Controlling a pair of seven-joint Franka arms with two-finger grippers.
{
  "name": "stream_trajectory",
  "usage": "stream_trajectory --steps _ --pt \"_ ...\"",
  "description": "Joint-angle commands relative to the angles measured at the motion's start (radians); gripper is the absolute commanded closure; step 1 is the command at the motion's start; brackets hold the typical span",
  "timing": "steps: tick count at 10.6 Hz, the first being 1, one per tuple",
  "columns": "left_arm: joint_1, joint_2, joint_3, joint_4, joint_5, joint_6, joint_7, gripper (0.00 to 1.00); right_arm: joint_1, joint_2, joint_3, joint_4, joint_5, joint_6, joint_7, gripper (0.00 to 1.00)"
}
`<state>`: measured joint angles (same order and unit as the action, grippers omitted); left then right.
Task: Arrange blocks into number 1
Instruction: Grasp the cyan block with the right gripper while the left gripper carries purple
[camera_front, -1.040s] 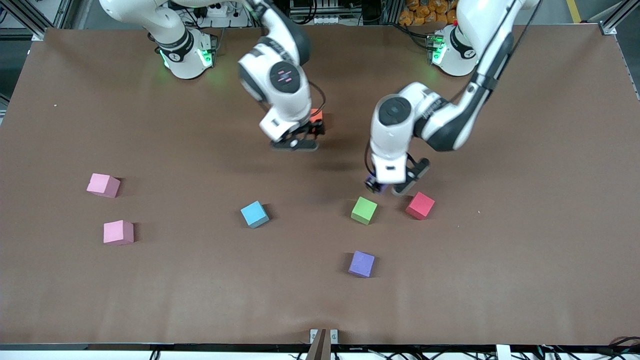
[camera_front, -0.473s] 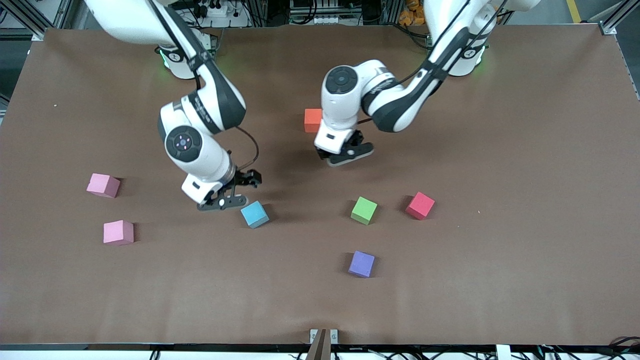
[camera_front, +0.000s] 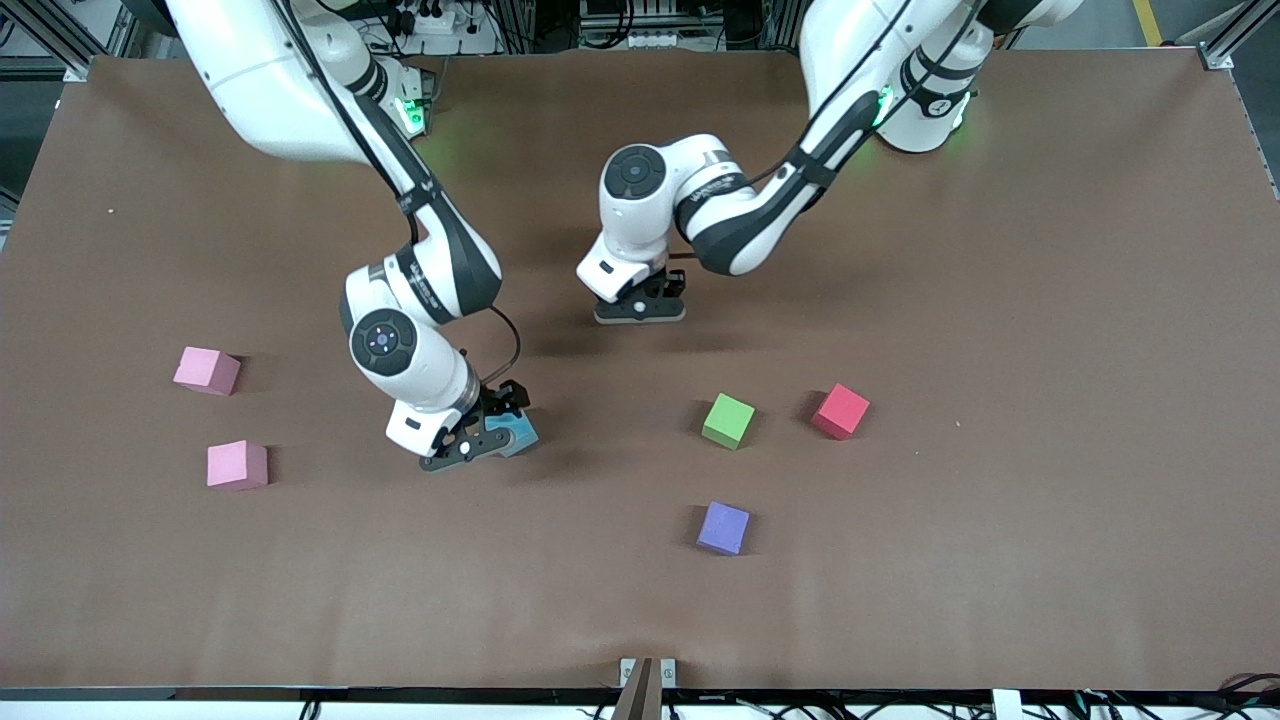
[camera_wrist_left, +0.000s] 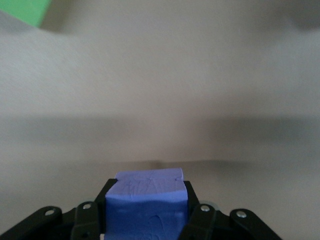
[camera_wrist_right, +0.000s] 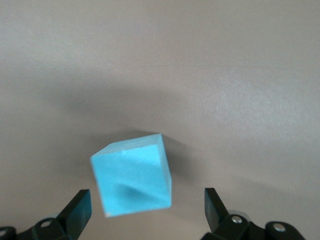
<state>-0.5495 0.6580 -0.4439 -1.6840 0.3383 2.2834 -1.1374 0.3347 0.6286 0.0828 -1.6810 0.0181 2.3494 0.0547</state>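
My right gripper (camera_front: 490, 440), wide, straddles light blue block (camera_wrist_right: 132, 175) lower-centre of its wrist view for pickup | my left gripper (camera_front: 640, 305) pinches purple block (camera_wrist_left: 146, 200), carrying it upper-centre in front view.

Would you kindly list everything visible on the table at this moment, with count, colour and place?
pink blocks: 2, pink, at the right arm's end; one farther from the front camera than the other
light blue block: 1, light blue, on the table between the right gripper's fingers
green block: 1, green, beside the red one
red block: 1, red
purple blocks: 2, purple; one nearest the camera, one in the left gripper
table: 1, brown
right gripper: open around the light blue block
left gripper: shut on a purple block
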Motion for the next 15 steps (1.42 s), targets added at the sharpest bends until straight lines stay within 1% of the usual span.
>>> stream_trajectory --steps 1,3,5,6,7,10,11,12,13,14,15 --pt "-0.027 0.011 0.004 0.007 0.038 0.007 0.002 1.0 -0.011 0.042 0.02 0.034 0.002 0.03 -0.023 0.0" --pt "-0.058 0.011 0.005 -0.026 0.045 0.031 -0.002 1.0 -0.002 0.051 0.023 0.034 0.002 0.037 -0.018 0.0" --pt "-0.066 0.011 0.005 -0.086 0.105 0.099 -0.05 1.0 0.013 0.051 0.025 0.032 0.005 0.044 -0.013 0.0" --pt "-0.066 0.009 0.005 -0.114 0.146 0.117 -0.083 1.0 0.023 0.051 0.023 0.029 0.028 0.044 -0.013 0.0" --pt "-0.066 0.008 0.004 -0.129 0.166 0.125 -0.094 1.0 0.033 0.051 0.022 0.026 0.029 0.05 -0.016 0.0" --pt "-0.064 0.006 0.001 -0.131 0.166 0.128 -0.097 1.0 0.035 0.06 0.02 -0.009 0.008 0.103 -0.03 0.0" --pt "-0.064 0.005 -0.001 -0.129 0.165 0.139 -0.101 1.0 0.035 0.071 0.02 -0.016 -0.013 0.126 -0.03 0.0" --pt "-0.064 0.006 -0.001 -0.125 0.165 0.142 -0.114 1.0 0.035 0.08 0.018 -0.017 -0.05 0.137 -0.03 0.04" --pt "-0.066 0.006 -0.001 -0.125 0.165 0.149 -0.117 1.0 0.026 0.085 0.018 -0.016 -0.076 0.142 -0.032 0.3" --pt "-0.076 0.006 -0.001 -0.125 0.165 0.154 -0.125 1.0 0.017 0.08 0.018 -0.014 -0.086 0.131 -0.033 0.75" --pt "-0.079 0.008 -0.001 -0.125 0.165 0.154 -0.134 1.0 0.003 0.071 0.018 -0.014 -0.084 0.127 -0.029 1.0"
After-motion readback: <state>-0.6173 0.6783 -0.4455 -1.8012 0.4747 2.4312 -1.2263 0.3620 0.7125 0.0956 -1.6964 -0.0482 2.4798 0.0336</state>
